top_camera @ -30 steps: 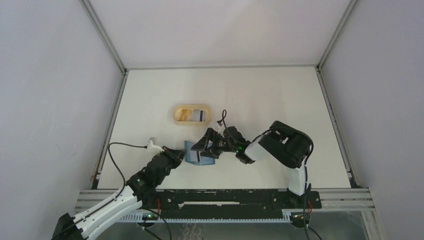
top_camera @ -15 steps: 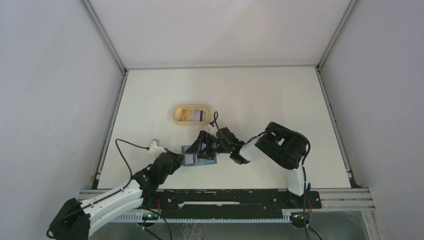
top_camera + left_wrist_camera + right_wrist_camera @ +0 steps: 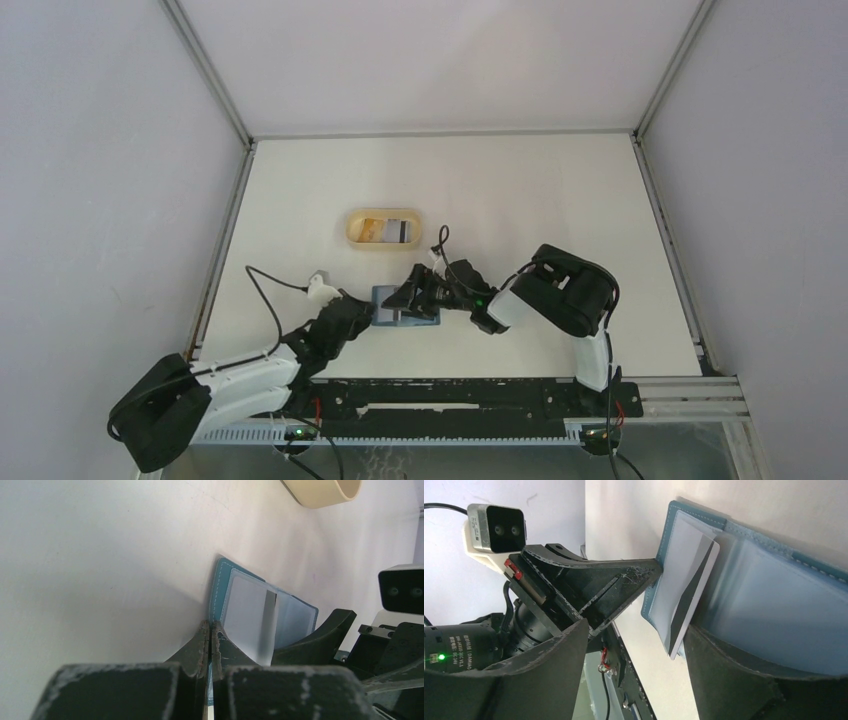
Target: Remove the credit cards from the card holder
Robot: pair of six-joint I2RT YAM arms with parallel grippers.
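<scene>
The teal-blue card holder (image 3: pixel 393 320) lies open on the table between both grippers. In the left wrist view my left gripper (image 3: pixel 210 636) is shut on the holder's (image 3: pixel 219 582) left edge. A whitish credit card (image 3: pixel 247 615) with a dark stripe sticks partly out of its pocket. My right gripper (image 3: pixel 636 630) is open; one finger (image 3: pixel 734 680) presses on the clear pocket of the holder (image 3: pixel 774 605), right beside the protruding card (image 3: pixel 689 592), which it does not pinch. In the top view the left gripper (image 3: pixel 370 315) and right gripper (image 3: pixel 412 300) meet over the holder.
A tan oval dish (image 3: pixel 352 228) stands just behind the holder, with credit cards (image 3: pixel 385 230) lying in it; its rim shows in the left wrist view (image 3: pixel 322 492). The left gripper's fingers (image 3: pixel 594 595) sit close to my right gripper's open jaws.
The left arm has dropped low toward the table, its gripper staying at the holder's left edge. The holder has settled flatter, and the right gripper has shifted slightly over it.
</scene>
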